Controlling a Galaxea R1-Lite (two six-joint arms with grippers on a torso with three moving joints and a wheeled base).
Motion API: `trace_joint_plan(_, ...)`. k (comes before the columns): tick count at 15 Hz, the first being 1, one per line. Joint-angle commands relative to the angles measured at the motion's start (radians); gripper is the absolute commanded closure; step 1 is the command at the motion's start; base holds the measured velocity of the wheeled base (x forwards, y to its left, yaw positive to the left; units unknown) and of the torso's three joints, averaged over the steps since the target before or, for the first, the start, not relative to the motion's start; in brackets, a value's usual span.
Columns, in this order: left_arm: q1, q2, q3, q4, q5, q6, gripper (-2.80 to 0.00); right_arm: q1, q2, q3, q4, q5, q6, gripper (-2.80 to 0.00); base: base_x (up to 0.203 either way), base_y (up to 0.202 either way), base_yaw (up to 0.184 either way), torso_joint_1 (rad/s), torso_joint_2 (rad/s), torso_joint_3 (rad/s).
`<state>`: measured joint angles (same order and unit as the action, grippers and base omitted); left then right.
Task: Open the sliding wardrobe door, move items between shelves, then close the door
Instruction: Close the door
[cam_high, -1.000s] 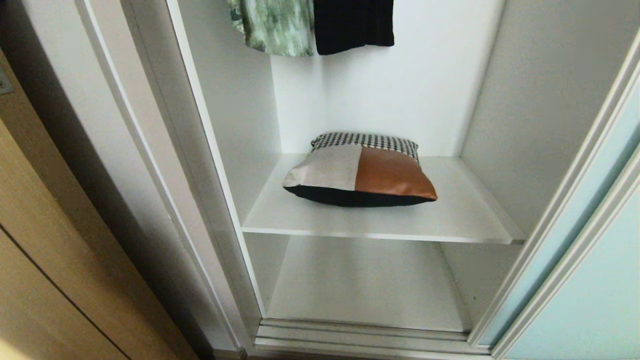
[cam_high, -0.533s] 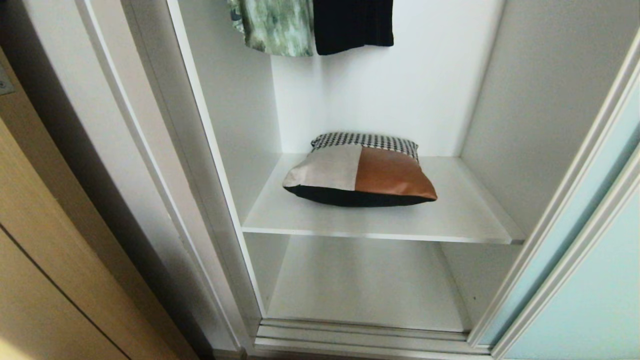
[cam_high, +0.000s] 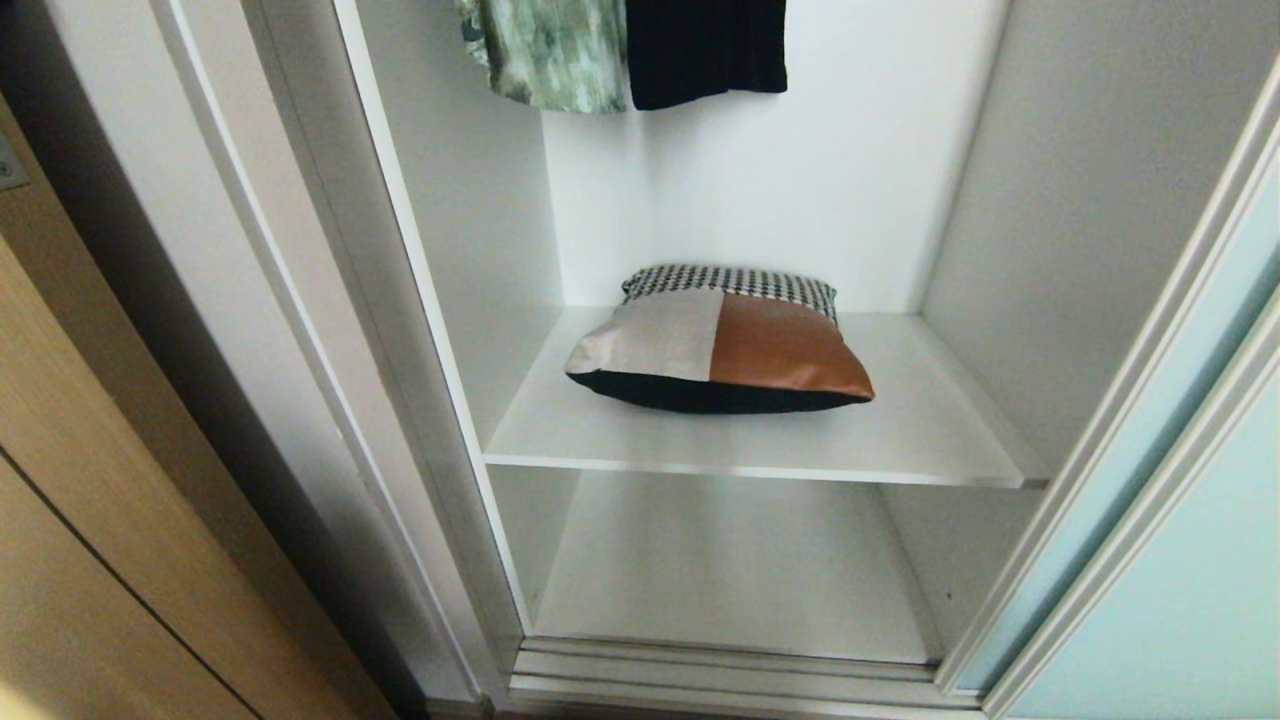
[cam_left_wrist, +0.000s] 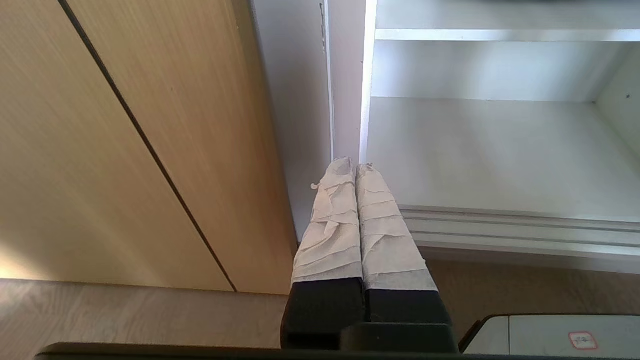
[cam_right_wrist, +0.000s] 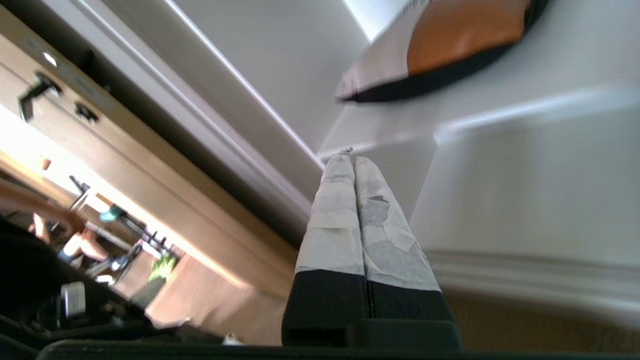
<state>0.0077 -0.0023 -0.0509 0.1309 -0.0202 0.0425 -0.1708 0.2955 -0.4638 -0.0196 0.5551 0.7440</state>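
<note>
Patchwork cushion (cam_high: 722, 343) lies flat on the upper shelf (cam_high: 930, 430) of the open wardrobe, a little left of the shelf's middle and close to the back wall, its houndstooth strip toward the rear, the beige and brown leather patches on top, the black backing underneath. Below it the lower shelf (cam_high: 740, 570) is a plain white board. The sliding wardrobe door (cam_high: 1190, 590), frosted pale blue-green glass, stands pushed to the right edge of the head view. Two garments, one green-patterned (cam_high: 550, 50) and one black (cam_high: 705, 45), hang above the cushion. A tan wooden door (cam_high: 90, 520) stands to the left. Neither arm shows in the head view. The left gripper (cam_left_wrist: 356, 167) hangs low outside the wardrobe, near its left frame, taped fingers pressed together and empty. The right gripper (cam_right_wrist: 352, 160) is likewise closed on nothing, below the upper shelf's front edge.
</note>
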Motion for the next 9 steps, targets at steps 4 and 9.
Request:
trace_joint_plan(4,0.001,0.004,0.000,0.004,0.000,0.000,0.00,-0.001,0.137,-0.235,0.061,-0.155,-0.003,0.00,0.000,0.000,0.000,0.000,0.00,0.000)
trace_joint_plan(9,0.000,0.004,0.000,0.004,-0.001,0.000,0.00,-0.024,0.311,-0.474,0.238,-0.340,-0.087,0.00,0.000,0.000,0.000,0.000,0.00,0.000)
